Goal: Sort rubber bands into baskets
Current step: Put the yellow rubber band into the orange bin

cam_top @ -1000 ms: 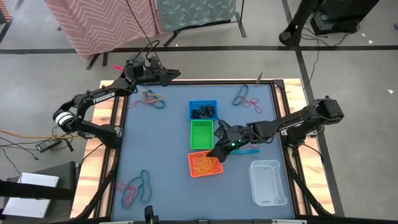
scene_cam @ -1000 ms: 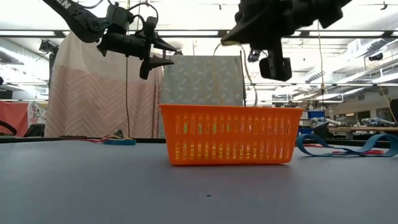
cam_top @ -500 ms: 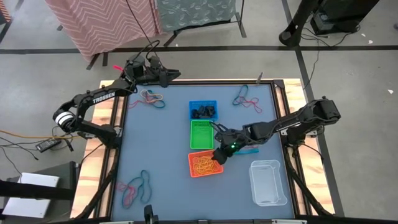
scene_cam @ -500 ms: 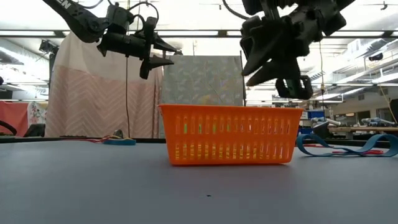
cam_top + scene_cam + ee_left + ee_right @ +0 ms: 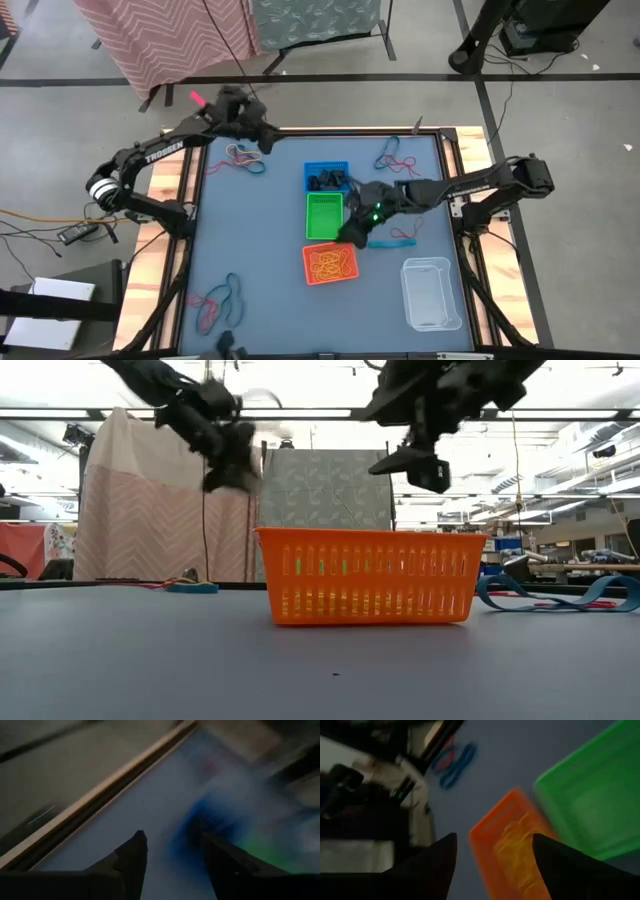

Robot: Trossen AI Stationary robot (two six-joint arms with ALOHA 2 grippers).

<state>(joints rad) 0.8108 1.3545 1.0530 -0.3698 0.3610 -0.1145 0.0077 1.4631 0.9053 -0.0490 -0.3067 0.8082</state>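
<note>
Three small baskets stand in a row at mid-table: blue (image 5: 327,177) with dark bands in it, green (image 5: 323,215), and orange (image 5: 330,263) holding yellow-orange rubber bands (image 5: 517,847). My right gripper (image 5: 350,233) hangs open and empty in the air over the joint between the green and orange baskets; the right wrist view shows its fingers wide apart (image 5: 495,842). My left gripper (image 5: 262,142) is open and empty above the far left corner, tipped down toward the table, near a red and blue cluster of bands (image 5: 245,158).
A clear tub (image 5: 432,292) stands at the near right. Loose bands lie at the far right (image 5: 395,155), the near left (image 5: 222,300), and a teal one right of the baskets (image 5: 392,240). In the low view the orange basket (image 5: 370,575) fills the middle.
My right gripper has gone from shut to open above the orange basket and drawn back a little toward the far edge, over the green basket's near end. My left gripper has dropped toward the table and tipped from pointing level to pointing down at the table, rolling as it went.
</note>
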